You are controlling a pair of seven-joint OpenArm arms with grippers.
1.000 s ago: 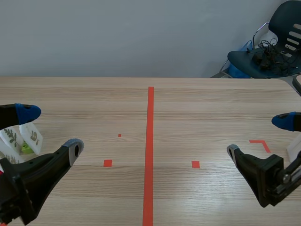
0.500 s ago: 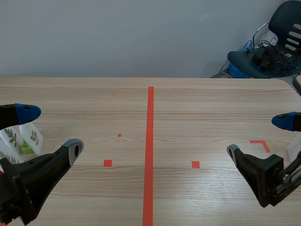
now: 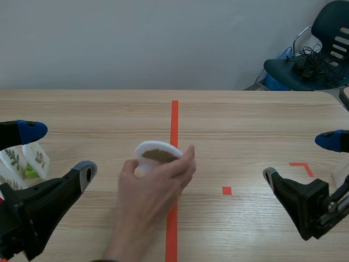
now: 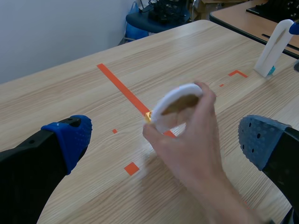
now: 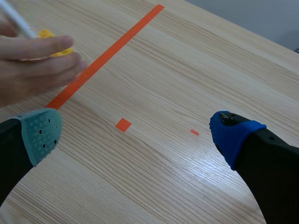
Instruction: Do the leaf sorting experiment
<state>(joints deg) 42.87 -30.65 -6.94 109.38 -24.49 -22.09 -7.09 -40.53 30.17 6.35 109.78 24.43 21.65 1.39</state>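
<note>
A person's hand point(image 3: 155, 188) reaches in from the near edge and holds a white round card point(image 3: 158, 154) with a brown leaf on it, just left of the centre tape line. In the left wrist view the card point(image 4: 177, 100) and hand point(image 4: 191, 144) sit ahead of and between my fingers, and a yellow base point(image 4: 148, 115) shows under the card. My left gripper point(image 3: 59, 150) stands open at the near left and touches nothing. At the near right my right gripper point(image 3: 300, 157) is open too, and the hand point(image 5: 32, 70) with the yellow base point(image 5: 51, 37) lies beyond its pad.
White leaf cards on a green clip point(image 3: 24, 161) stand behind the left gripper. A white upright object point(image 3: 342, 172) stands at the table's right edge, also seen as the white upright object point(image 4: 275, 46). A chair point(image 3: 313, 54) holding cables sits beyond the far right corner.
A person's hand has come in from the near edge with a white leaf card and holds it by the centre line. Neither arm has moved.
</note>
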